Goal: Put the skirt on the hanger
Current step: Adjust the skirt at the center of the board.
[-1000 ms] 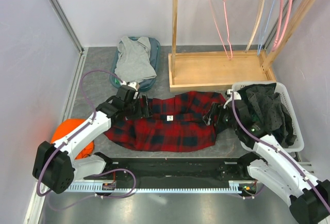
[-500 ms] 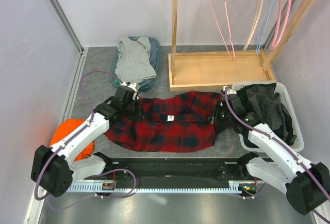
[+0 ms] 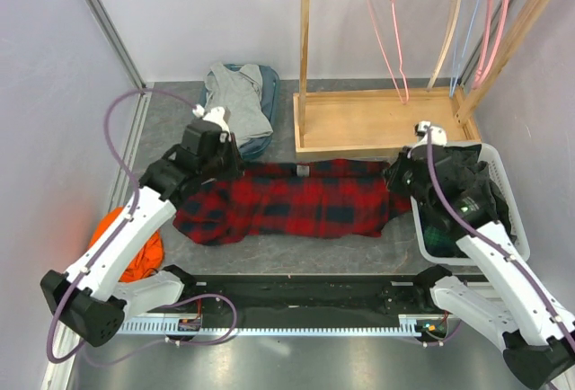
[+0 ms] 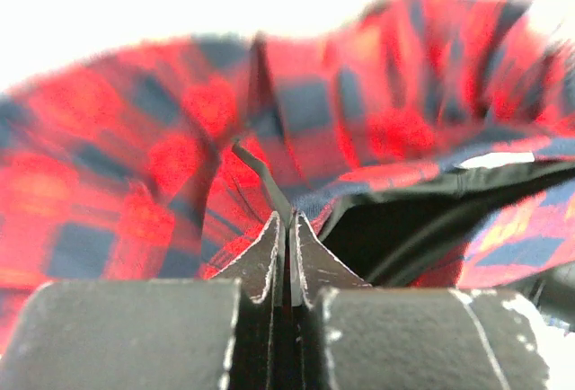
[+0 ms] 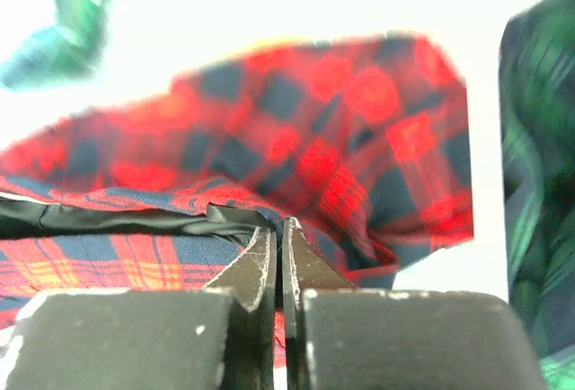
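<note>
- I'm driving a robotics lab cell here, not a home: plain pale wall panels [image 3: 207, 13] box it in, joined at the corner by an aluminium post [image 3: 103, 26].
- The left arm [image 3: 126, 237] and right arm [image 3: 503, 264] are bolted to a slotted metal rail [image 3: 296, 325] at the near edge of a bare grey surface [image 3: 269, 255], and a purple cable [image 3: 109, 116] loops loose.
- The laundry things look like staged props: a plain wooden rack [image 3: 377, 125] with a few hangers [image 3: 386, 31], a white basket [image 3: 517, 228] and a blue tub [image 3: 272, 75] of clothes.
</note>
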